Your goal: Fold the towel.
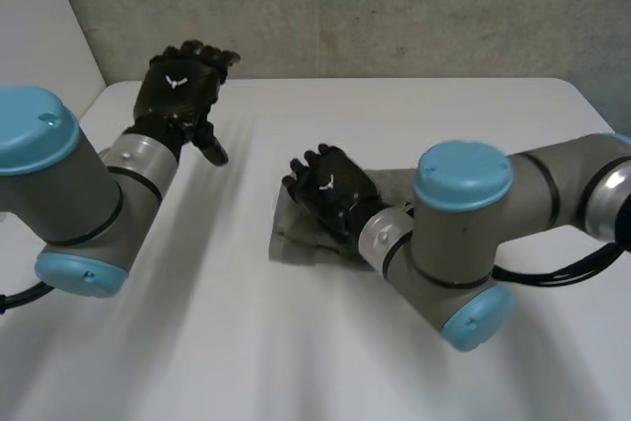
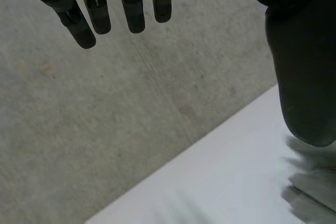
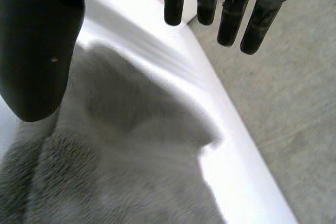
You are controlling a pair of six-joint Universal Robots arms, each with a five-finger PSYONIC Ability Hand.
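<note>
Towel: a grey towel [image 1: 294, 236] lies in a compact, bunched shape at the centre of the head view, on the white table [image 1: 296, 352]. The right hand and forearm cover part of it.
Right hand: the right hand [image 1: 330, 189] sits over the towel's upper part, just right of centre. Its wrist view shows the fingers [image 3: 173, 3] straight and held away from the thumb [image 3: 37, 56], with nothing between them, so the hand is released. Whether the palm touches the cloth I cannot tell.
Left hand: the left hand [image 1: 180, 86] is raised at the upper left of the head view, well apart from the towel, with its fingers loose and holding nothing.
Handling: the towel looks soft, light and limp. It will likely sag and drag rather than keep a shape, and the pile should give the fingers good grip. Nothing can break — the risk is layers sliding apart.
Where to hold: probably a free corner or edge, pinched through all layers, not the middle. The lower left edge in the head view looks most reachable.
Right wrist view adds: the nap of the cloth, a soft ridge under the palm, and the table's rim just beside the towel, with grey concrete [image 3: 294, 103] past it.
Left wrist view adds: a close look at the empty left fingers, with the table's edge beyond the fingertips.
Head view adds: both arms at once and the towel's outline — neither wrist view gives these.
</note>
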